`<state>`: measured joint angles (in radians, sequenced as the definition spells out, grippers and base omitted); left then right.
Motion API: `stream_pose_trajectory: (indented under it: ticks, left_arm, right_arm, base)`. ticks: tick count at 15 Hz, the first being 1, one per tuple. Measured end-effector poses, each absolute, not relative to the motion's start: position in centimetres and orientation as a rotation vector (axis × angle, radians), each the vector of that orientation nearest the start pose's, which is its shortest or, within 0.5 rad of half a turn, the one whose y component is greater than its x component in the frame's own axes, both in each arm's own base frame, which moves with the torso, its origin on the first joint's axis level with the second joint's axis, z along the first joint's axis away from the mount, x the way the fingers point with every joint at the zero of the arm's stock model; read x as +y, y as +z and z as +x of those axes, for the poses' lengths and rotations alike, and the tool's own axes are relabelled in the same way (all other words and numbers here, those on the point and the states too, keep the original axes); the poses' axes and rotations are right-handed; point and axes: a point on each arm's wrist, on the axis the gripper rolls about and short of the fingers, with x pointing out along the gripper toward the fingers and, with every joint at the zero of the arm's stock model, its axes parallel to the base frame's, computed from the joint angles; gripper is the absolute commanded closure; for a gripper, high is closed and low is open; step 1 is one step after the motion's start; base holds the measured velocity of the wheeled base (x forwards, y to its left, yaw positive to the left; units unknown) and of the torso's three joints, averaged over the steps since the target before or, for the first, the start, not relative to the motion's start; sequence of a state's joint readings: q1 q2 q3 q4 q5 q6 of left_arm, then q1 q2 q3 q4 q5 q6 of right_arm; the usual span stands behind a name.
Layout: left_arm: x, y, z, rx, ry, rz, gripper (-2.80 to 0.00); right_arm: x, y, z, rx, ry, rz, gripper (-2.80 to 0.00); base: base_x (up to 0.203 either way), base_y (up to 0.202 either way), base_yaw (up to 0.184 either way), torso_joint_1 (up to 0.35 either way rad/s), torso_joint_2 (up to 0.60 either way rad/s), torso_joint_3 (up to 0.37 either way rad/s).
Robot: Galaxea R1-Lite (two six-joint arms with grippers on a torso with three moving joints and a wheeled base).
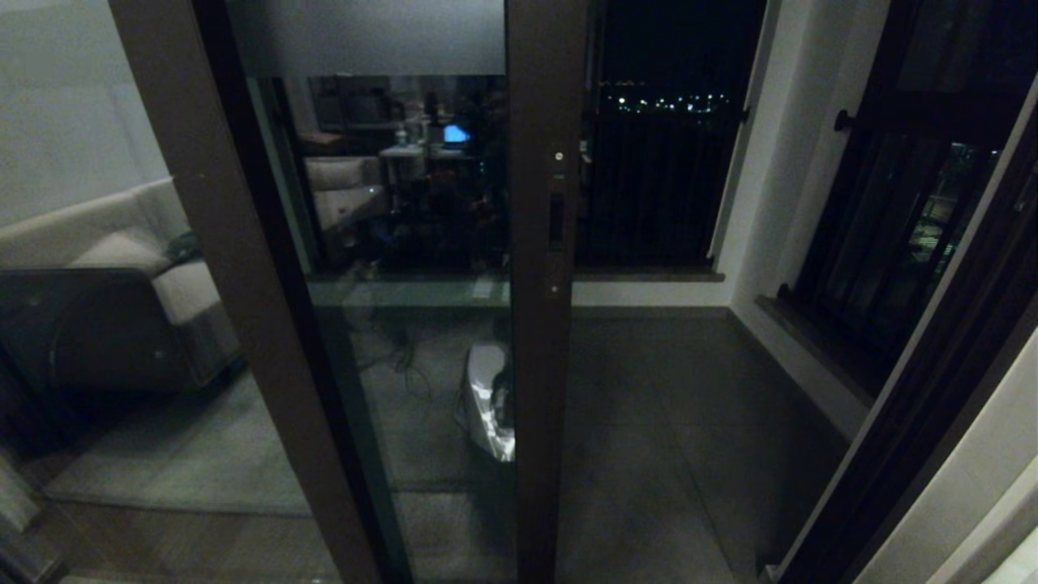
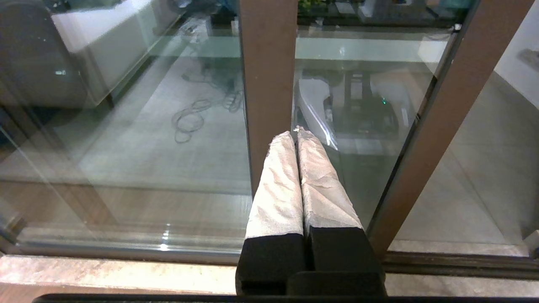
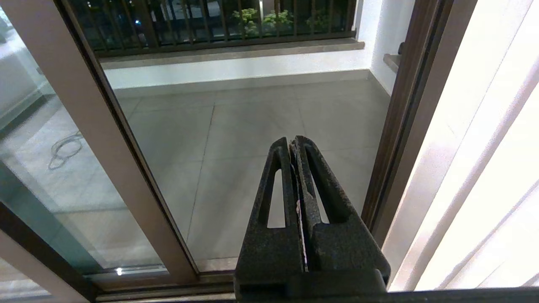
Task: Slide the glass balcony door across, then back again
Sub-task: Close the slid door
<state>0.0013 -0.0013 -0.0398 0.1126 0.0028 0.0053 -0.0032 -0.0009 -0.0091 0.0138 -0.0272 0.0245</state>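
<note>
Door: the glass balcony door (image 1: pixel 422 243), full-height glass in a dark brown frame, stands left of centre, doorway open to its right
Handle: recessed slot handle (image 1: pixel 556 221) on the door's right upright
Left gripper (image 2: pixel 297 134): cloth-wrapped fingers together, empty, low and near, short of the frame
Right gripper (image 3: pixel 292 141): black fingers together, empty, facing the open doorway
Risk: closed tips likely skid off the smooth upright unless seated in the slot; the door then stalls

One glass balcony door (image 1: pixel 405 243), one recessed handle (image 1: pixel 556 221), two grippers, one sofa (image 1: pixel 122 268)
</note>
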Motion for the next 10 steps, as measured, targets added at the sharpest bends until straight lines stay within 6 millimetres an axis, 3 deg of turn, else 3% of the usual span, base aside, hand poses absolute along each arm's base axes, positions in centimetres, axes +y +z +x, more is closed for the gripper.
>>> stream_pose_trajectory:
  ticks: [10]
  left_arm:
    - [0.0,7.48,-2.63,0.072,0.004,0.006,0.0]
  right_arm:
    - [-0.05,7.66,-2.36,0.003,-0.031,0.024,0.0]
  base:
    - [0.0,0.0,0.0,0.0,0.0,0.0]
